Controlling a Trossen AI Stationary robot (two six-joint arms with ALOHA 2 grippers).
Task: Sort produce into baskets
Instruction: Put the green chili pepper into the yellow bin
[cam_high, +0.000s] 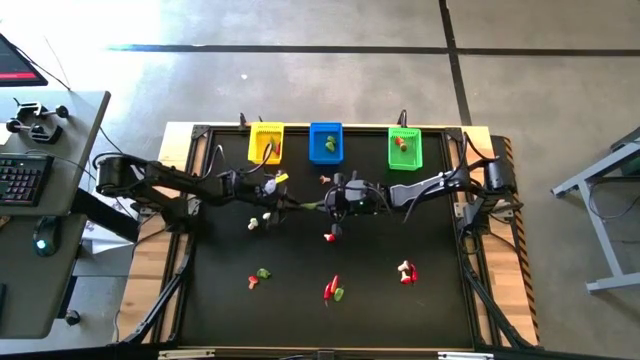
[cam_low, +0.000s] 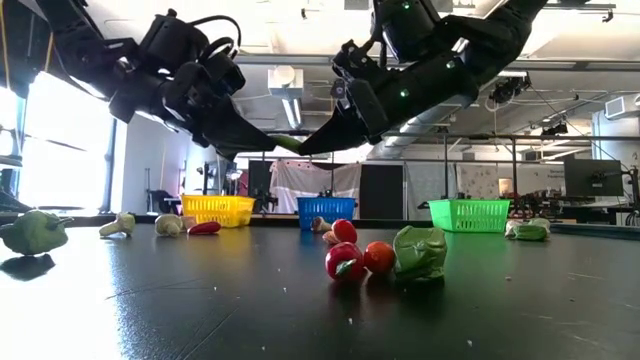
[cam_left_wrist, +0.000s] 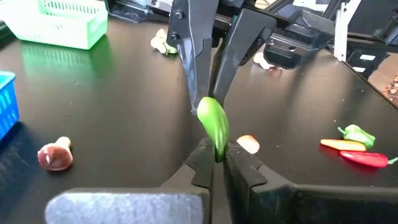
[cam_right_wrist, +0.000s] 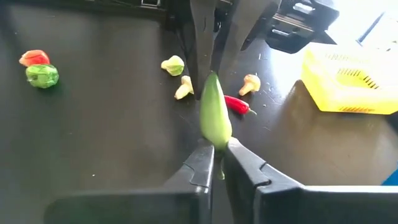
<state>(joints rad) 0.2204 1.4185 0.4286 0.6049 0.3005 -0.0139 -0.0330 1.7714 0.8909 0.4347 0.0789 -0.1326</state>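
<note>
A slim green chilli hangs in the air over the middle of the black table, between my two grippers, which meet tip to tip. My left gripper comes from the table's left and is shut on one end of it. My right gripper comes from the right and is shut on the other end. The chilli also shows in the low view. The yellow basket, the blue basket and the green basket stand in a row at the table's far edge. My left gripper pinches one end of the green chilli between its two fingers. The fingers come slanting down from the table's left and lie along the chilli. The chilli is lifted clear of the table. My right gripper pinches the other end of the green chilli between its two fingers. The fingers come slanting down from the table's right and lie along the chilli. The chilli spans the gap between the two grippers, well above the table.
Loose produce lies on the table: mushroom pieces and a red chilli left of centre, a red piece below the grippers, small heaps near the front and at the right. Each basket holds a piece or two.
</note>
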